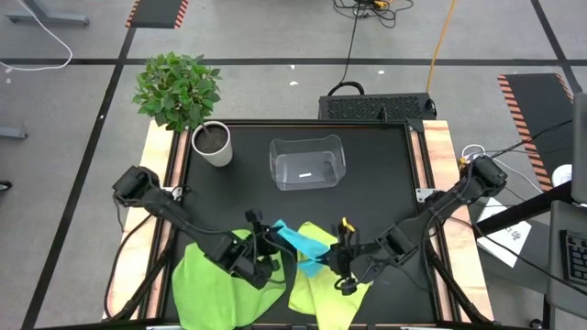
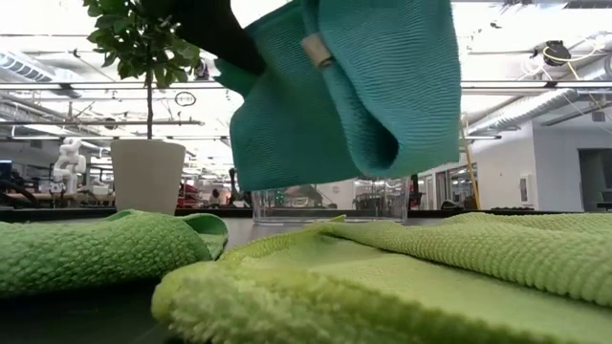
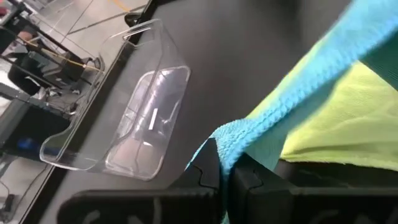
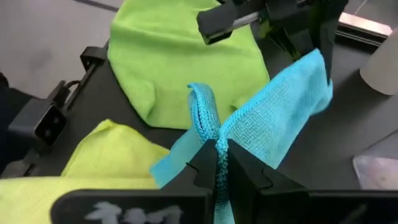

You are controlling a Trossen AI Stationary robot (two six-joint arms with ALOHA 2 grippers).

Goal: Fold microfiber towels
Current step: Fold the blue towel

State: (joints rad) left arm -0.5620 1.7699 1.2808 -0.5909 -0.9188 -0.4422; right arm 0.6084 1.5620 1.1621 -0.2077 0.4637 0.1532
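High view: turquoise towel (image 1: 301, 244) hangs lifted between both grippers, on the near side of the clear bin (image 1: 307, 162), above the two other cloths. Left gripper (image 1: 266, 246) is clamped on one edge; left wrist view shows blue hem pinched between its dark fingers (image 3: 208, 177). Right gripper (image 1: 341, 258) is clamped on the opposite edge, a bunched fold standing up from its tips (image 4: 217, 163). The towel's long axis runs gripper to gripper, roughly parallel to the bin's near wall, so neither arm is nearer; the fold likely turns on how the two held edges travel relative to each other.

Bright green towel (image 1: 215, 280) lies nearer the left arm, pale yellow-green towel (image 1: 326, 284) nearer the right, both spread on the black table (image 1: 385, 174) well short of the bin.

Hard to make out: the turquoise towel's lower corners, and whether it touches the cloths beneath. Low view shows it sagging, doubled, apparently clear of them.
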